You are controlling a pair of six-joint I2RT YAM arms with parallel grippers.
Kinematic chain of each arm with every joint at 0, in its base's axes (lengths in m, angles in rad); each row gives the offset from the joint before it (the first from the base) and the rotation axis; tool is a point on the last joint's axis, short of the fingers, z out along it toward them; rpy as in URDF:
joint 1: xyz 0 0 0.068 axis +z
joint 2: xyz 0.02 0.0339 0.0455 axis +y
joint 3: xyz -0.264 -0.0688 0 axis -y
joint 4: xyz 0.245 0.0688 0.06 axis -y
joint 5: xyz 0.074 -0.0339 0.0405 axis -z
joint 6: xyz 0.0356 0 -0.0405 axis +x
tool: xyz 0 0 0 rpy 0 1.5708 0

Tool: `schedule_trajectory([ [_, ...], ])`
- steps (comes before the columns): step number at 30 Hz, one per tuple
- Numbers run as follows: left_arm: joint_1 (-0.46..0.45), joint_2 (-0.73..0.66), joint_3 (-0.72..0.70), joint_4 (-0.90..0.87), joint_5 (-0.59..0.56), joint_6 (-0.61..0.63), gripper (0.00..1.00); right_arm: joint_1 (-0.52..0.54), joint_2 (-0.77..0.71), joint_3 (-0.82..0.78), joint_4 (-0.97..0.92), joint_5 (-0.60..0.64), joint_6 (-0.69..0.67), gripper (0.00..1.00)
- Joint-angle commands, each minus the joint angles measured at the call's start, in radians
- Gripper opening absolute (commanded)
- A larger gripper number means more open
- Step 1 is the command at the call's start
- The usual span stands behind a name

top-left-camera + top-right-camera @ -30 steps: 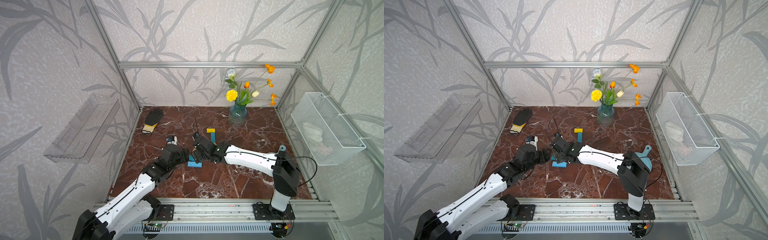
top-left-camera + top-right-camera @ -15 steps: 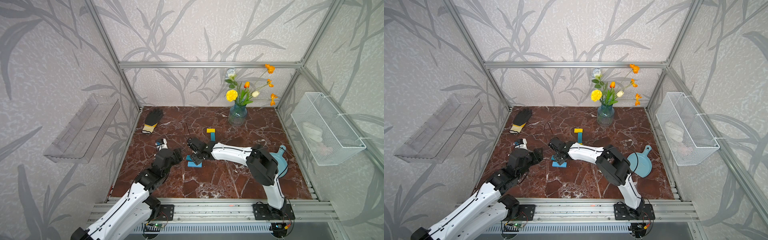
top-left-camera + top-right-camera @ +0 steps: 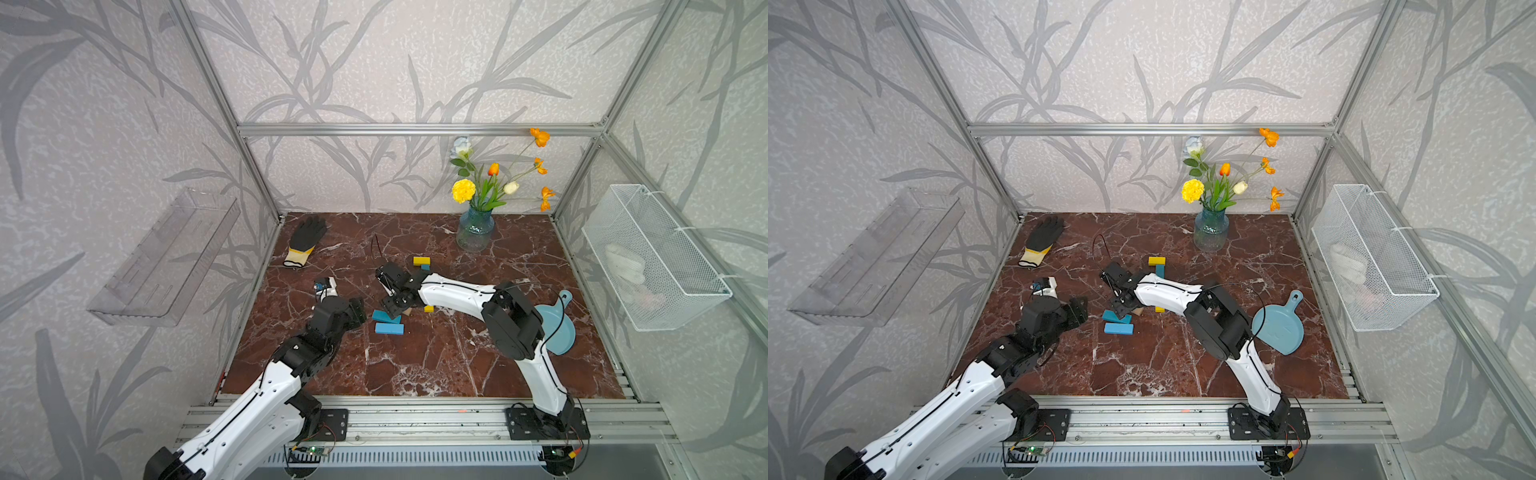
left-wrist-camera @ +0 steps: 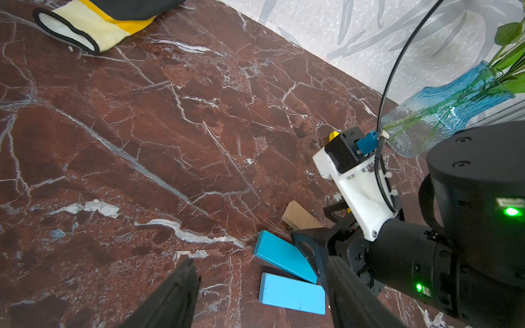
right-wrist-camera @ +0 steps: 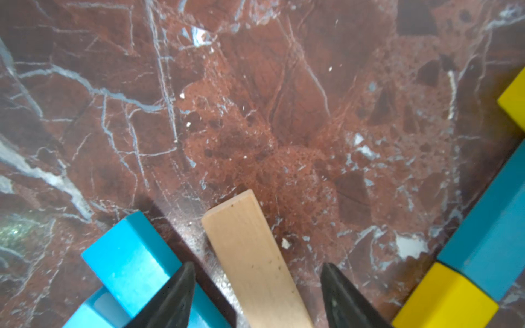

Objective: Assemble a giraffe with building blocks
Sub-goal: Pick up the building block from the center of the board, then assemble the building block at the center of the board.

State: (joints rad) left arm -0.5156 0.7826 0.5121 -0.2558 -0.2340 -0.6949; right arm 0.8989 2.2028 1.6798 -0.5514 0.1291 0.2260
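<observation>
Tan wooden block [image 5: 250,241] lies flat between the spread fingers of the right hand [image 5: 257,265], with a gap on either side and nothing gripped. A blue block [image 5: 127,250] sits just beside one finger. Across the red marble desk [image 5: 284,99] a yellow block [image 5: 443,298] butts end to end against a teal block [image 5: 488,227]. Nearby, the left hand [image 4: 261,267] stands open and empty to the left of a lighter blue block [image 4: 292,292].

No text, label, brand or number is readable on anything
</observation>
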Motion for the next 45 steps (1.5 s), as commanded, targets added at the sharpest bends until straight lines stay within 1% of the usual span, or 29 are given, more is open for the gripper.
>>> schedule_trajectory([
  [1,0.005,0.017,0.017,0.024,0.009,0.018,0.73,-0.013,0.022,0.011,-0.048,-0.02,0.026,0.67],
  [5,0.004,0.032,0.018,0.031,0.013,0.02,0.73,-0.024,0.044,0.029,-0.09,-0.032,0.013,0.63],
  [6,0.004,0.033,0.017,0.036,0.01,0.02,0.73,-0.025,0.056,0.046,-0.112,-0.031,0.006,0.6],
  [10,0.004,0.039,0.019,0.039,0.013,0.018,0.73,-0.028,0.093,0.097,-0.187,0.018,-0.002,0.54],
  [11,0.005,0.041,0.02,0.039,0.013,0.02,0.73,-0.03,0.092,0.097,-0.186,0.016,-0.005,0.47],
  [12,0.005,0.04,0.022,0.038,0.012,0.021,0.73,-0.033,0.09,0.096,-0.182,0.001,-0.012,0.37],
  [14,0.005,0.04,0.023,0.036,0.012,0.021,0.73,-0.038,0.085,0.094,-0.175,-0.023,-0.012,0.13],
  [15,0.005,0.039,0.025,0.035,0.012,0.021,0.73,-0.042,0.076,0.093,-0.174,-0.038,-0.008,0.0],
  [17,0.004,0.04,0.028,0.032,0.011,0.021,0.73,-0.05,0.042,0.09,-0.167,-0.072,0.002,0.0],
  [19,0.004,0.038,0.03,0.029,0.012,0.023,0.73,-0.058,-0.028,0.075,-0.149,-0.087,0.022,0.0],
  [22,0.005,0.034,0.03,0.025,0.011,0.022,0.73,-0.093,-0.174,0.033,-0.114,-0.097,0.092,0.0],
  [26,0.005,0.037,0.031,0.027,0.018,0.018,0.73,-0.219,-0.383,-0.089,-0.075,-0.11,0.354,0.0],
  [27,0.005,0.038,0.029,0.029,0.021,0.016,0.73,-0.262,-0.424,-0.125,-0.076,-0.128,0.448,0.0],
  [29,0.005,0.04,0.025,0.036,0.028,0.01,0.73,-0.327,-0.487,-0.197,-0.08,-0.154,0.575,0.0],
  [31,0.006,0.039,0.022,0.046,0.037,0.009,0.73,-0.376,-0.548,-0.247,-0.141,-0.136,0.71,0.0],
  [35,0.006,0.044,0.019,0.062,0.052,0.009,0.73,-0.39,-0.676,-0.367,-0.265,0.009,1.001,0.0],
  [37,0.006,0.049,0.021,0.07,0.06,0.009,0.73,-0.389,-0.748,-0.456,-0.258,0.035,1.142,0.0],
  [38,0.006,0.053,0.019,0.074,0.066,0.009,0.73,-0.388,-0.785,-0.508,-0.234,0.038,1.21,0.0],
  [39,0.006,0.057,0.019,0.079,0.071,0.009,0.73,-0.388,-0.814,-0.558,-0.183,0.034,1.248,0.0],
  [40,0.005,0.059,0.018,0.083,0.078,0.009,0.73,-0.388,-0.835,-0.604,-0.096,0.024,1.23,0.0],
  [41,0.006,0.063,0.017,0.09,0.084,0.009,0.73,-0.388,-0.85,-0.641,0.01,0.019,1.164,0.0],
  [42,0.006,0.066,0.016,0.092,0.091,0.009,0.73,-0.388,-0.854,-0.646,0.064,0.022,1.093,0.0],
  [43,0.006,0.066,0.016,0.093,0.091,0.009,0.73,-0.389,-0.85,-0.629,0.07,0.03,1.024,0.0],
  [44,0.006,0.067,0.014,0.093,0.093,0.01,0.73,-0.389,-0.832,-0.59,0.066,0.036,0.907,0.0],
  [45,0.006,0.068,0.013,0.093,0.095,0.013,0.73,-0.388,-0.806,-0.548,0.085,0.016,0.755,0.0],
])
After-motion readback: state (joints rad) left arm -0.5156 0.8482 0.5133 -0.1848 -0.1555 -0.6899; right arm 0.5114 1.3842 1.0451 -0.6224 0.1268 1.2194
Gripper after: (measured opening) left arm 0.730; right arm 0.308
